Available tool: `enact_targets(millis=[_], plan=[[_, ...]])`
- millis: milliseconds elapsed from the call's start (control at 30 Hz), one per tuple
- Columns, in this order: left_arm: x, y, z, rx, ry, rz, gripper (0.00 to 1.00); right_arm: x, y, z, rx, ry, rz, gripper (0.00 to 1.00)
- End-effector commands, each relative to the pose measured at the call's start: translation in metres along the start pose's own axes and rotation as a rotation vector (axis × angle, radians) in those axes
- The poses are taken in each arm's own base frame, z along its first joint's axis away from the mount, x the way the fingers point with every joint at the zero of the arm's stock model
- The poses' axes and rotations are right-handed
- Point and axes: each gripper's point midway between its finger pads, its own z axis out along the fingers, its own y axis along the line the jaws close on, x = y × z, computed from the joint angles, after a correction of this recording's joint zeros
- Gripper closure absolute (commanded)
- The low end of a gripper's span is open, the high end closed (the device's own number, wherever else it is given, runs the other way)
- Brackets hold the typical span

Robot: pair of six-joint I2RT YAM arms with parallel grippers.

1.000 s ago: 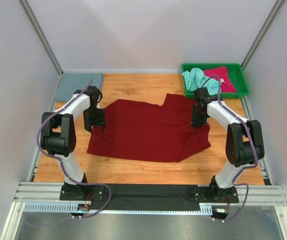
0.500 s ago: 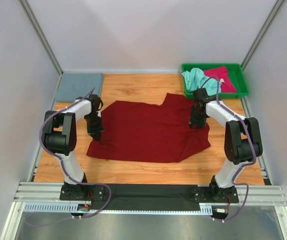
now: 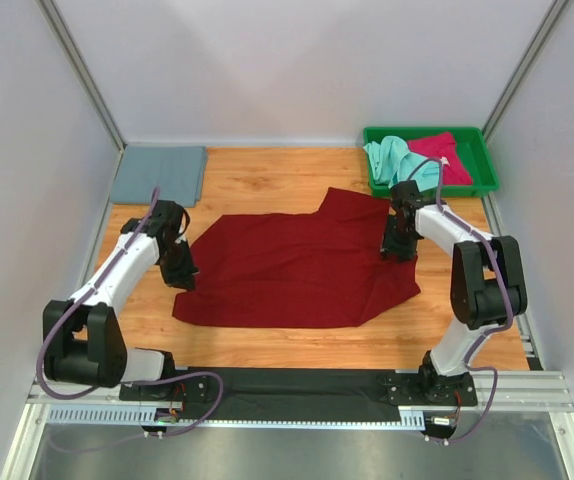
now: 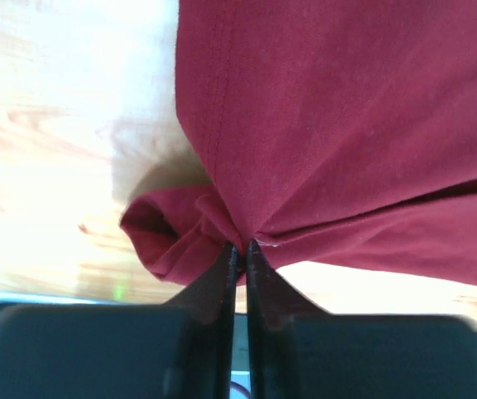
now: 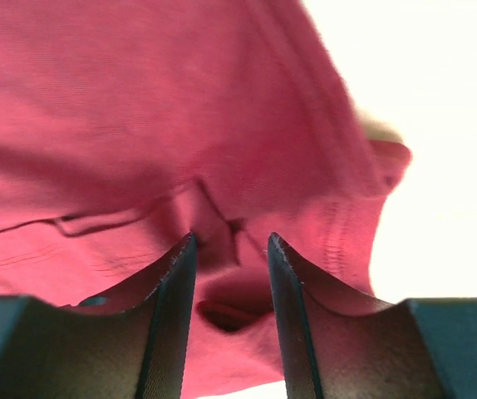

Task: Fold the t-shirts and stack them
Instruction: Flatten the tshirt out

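A dark red t-shirt [image 3: 297,262] lies spread on the wooden table. My left gripper [image 3: 179,268] is at its left edge and is shut on a bunched fold of the dark red cloth [image 4: 222,125], with the tips [image 4: 243,246] pinched together. My right gripper [image 3: 399,243] stands over the shirt's right side, by the sleeve. Its jaws [image 5: 232,241] are open, and wrinkled red cloth [image 5: 139,125] lies under and between them. A slate grey-blue t-shirt [image 3: 159,172] lies folded at the back left. Mint green [image 3: 392,155] and pinkish-red [image 3: 445,155] t-shirts lie crumpled in the tray.
The green plastic tray [image 3: 437,189] sits at the back right corner, just behind my right arm. White walls with metal posts close in the table on three sides. A black mat and aluminium rail [image 3: 297,385] run along the near edge by the arm bases.
My left gripper has closed on the shirt's left edge, and the left arm has swung outward. My right gripper's jaws have opened wider and stayed in place.
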Motion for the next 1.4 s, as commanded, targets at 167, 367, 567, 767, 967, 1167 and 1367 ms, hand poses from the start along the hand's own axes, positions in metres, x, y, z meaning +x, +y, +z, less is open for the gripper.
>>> enact_targets(millis=[167, 367, 567, 767, 967, 1167, 1367], plan=[[0.037, 0.000, -0.013, 0.068, 0.026, -0.115, 0.90, -0.004, -0.013, -0.006, -0.085, -0.015, 0.128, 0.55], [0.022, -0.003, -0.035, 0.083, -0.059, -0.097, 0.54, -0.036, 0.005, -0.024, -0.189, -0.133, 0.141, 0.50], [-0.057, -0.010, -0.055, 0.028, -0.262, 0.069, 0.11, -0.088, 0.024, -0.019, -0.231, -0.245, 0.144, 0.47], [-0.128, -0.033, -0.022, -0.003, -0.237, 0.204, 0.10, -0.136, 0.038, -0.006, -0.223, -0.316, 0.008, 0.45], [-0.158, -0.040, 0.043, -0.071, -0.090, 0.239, 0.10, -0.136, 0.048, 0.016, -0.170, -0.262, -0.096, 0.45], [-0.156, -0.044, 0.070, -0.056, -0.032, 0.237, 0.16, -0.125, 0.039, 0.039, -0.074, -0.210, -0.120, 0.48], [-0.139, -0.045, 0.090, -0.029, 0.037, 0.222, 0.33, -0.117, 0.027, 0.052, 0.010, -0.170, -0.138, 0.53]])
